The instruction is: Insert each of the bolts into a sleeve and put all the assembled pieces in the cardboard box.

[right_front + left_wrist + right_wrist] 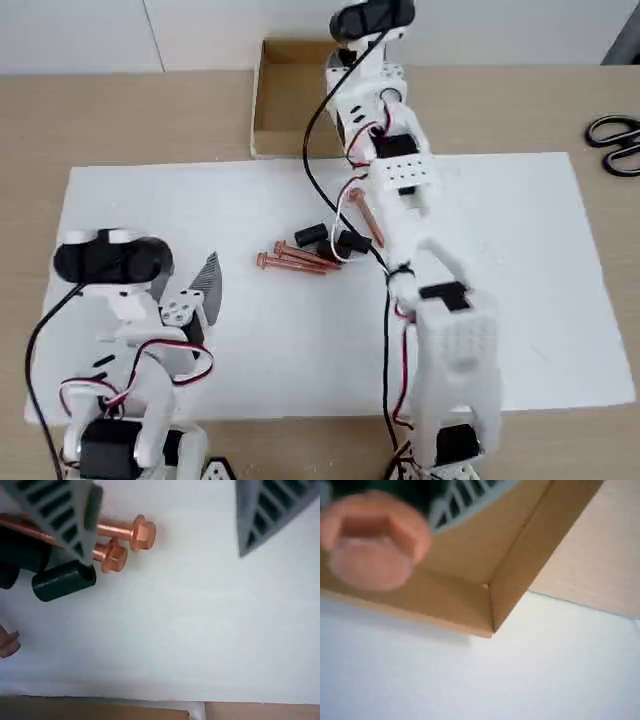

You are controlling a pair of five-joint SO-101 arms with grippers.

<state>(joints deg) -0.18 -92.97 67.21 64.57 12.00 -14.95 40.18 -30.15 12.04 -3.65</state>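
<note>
Right end effector [427, 502] clenched on a sleeved bolt [370, 545], poised by the near right corner of the cardboard box [530, 555]; released this close to the wall, it could clip the rim and roll out onto the white sheet [470, 680].

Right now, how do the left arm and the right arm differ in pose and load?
The left arm is folded back; the right arm stretches to the brown cardboard box. The left jaws stand open and empty over the white sheet; the right jaws grip a copper bolt at the box's corner. Both arms are white.
</note>
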